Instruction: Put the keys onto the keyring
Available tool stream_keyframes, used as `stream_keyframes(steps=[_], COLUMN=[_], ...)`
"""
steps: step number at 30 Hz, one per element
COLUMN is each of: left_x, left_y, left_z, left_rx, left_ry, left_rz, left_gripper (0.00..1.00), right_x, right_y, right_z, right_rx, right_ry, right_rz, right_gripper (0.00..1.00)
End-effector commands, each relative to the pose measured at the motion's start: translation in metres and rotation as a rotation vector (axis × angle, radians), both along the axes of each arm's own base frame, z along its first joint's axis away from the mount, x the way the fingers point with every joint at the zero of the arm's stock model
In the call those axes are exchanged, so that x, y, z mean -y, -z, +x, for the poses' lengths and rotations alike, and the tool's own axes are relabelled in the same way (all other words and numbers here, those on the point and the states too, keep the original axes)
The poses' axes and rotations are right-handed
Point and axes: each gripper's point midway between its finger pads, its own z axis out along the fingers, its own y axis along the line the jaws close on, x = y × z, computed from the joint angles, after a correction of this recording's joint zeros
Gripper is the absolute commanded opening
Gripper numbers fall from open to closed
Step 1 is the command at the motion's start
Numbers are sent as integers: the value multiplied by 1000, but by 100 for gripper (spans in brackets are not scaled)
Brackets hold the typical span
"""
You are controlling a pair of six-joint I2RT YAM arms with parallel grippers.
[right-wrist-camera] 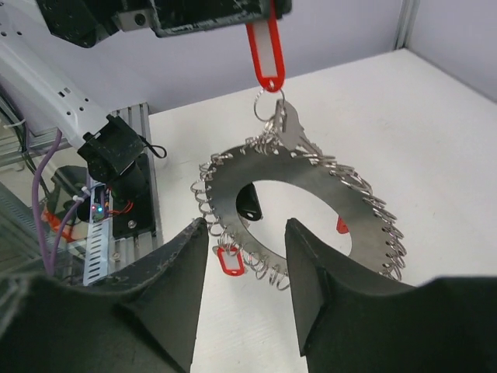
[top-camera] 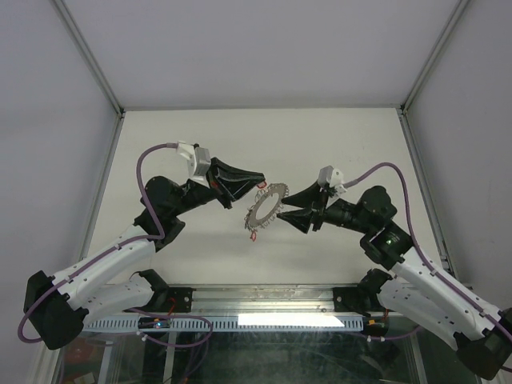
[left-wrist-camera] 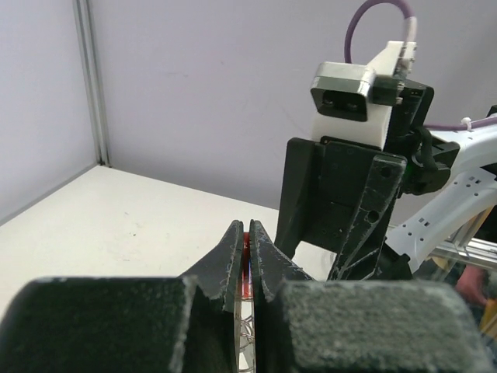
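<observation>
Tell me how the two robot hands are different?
The left gripper is pinched shut on the red tag, dangling the keyring in the air; the right gripper is open, clamping nothing. The left sits above the ring; the right points at its lower edge. Both are black.

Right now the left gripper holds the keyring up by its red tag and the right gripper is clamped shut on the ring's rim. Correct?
Not quite. The left gripper does hold the keyring up by its red tag, but the right gripper is open, not clamped: the right wrist view shows its fingers well apart at the ring's lower rim.
</observation>
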Motion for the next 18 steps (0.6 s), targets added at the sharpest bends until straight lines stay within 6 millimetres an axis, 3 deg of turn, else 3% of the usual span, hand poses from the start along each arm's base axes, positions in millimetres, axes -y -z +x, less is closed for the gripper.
stream_keyframes(steps=[1, 6, 18], left_x=[-7, -7, -7], left_y=[-37, -38, -38], left_z=[0, -1, -2], left_rx=[81, 85, 92], left_ry=[-37, -33, -26], left_rz=[-77, -76, -76], left_gripper=[0, 0, 0], right_x=[-7, -20, -31], right_y=[-23, -23, -36], right_z=[3, -3, 9], right_rx=[170, 239, 261], right_ry=[-4, -52, -35], right_rz=[77, 122, 183], right_gripper=[46, 41, 32])
